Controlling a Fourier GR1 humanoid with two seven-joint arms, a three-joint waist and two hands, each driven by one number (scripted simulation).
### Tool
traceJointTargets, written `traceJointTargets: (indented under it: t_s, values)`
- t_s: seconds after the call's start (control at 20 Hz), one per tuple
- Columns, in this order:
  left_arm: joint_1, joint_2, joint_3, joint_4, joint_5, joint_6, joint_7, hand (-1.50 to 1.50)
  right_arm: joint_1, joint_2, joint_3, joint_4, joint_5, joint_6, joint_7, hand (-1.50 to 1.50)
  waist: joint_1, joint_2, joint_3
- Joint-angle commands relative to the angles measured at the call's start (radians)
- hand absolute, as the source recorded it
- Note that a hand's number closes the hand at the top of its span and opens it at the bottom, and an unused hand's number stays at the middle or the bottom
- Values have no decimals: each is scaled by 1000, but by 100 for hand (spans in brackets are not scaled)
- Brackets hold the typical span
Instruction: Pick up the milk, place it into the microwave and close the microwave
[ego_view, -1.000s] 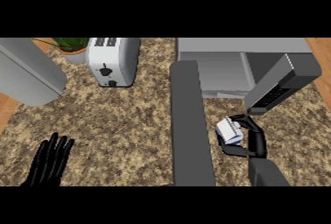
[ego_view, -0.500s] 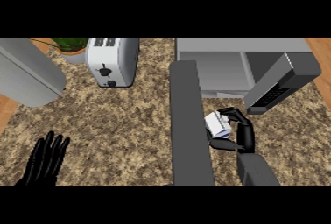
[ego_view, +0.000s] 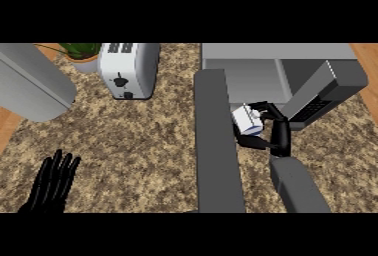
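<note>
In the head view I have my right hand (ego_view: 269, 127) curled round the small white milk carton (ego_view: 247, 120), held at the grey microwave (ego_view: 255, 75) mouth beside its swung-open door (ego_view: 325, 92), ready to go in, while my left hand (ego_view: 52, 182) rests open at the speckled counter (ego_view: 140, 140) near edge.

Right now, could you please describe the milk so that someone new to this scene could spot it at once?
Find the grey microwave at the counter's far right, its door swung open toward the robot. Just in front of its opening, the right hand curls round the milk. It is a small white carton with blue at its lower end, the only thing held.
</note>
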Motion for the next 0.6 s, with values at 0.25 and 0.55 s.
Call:
traceJointTargets:
  t_s: [0.25, 0.55]
  values:
    - [-18, 3, 20, 2, 0, -30, 18, -150, -277, -55, -25, 270, 98, -129, 116, 150, 24, 9, 1]
    - [-65, -27, -10, 64, -23, -33, 9, -150, -401, -147, -58, 465, 140, -189, 142, 150, 40, 18, 2]
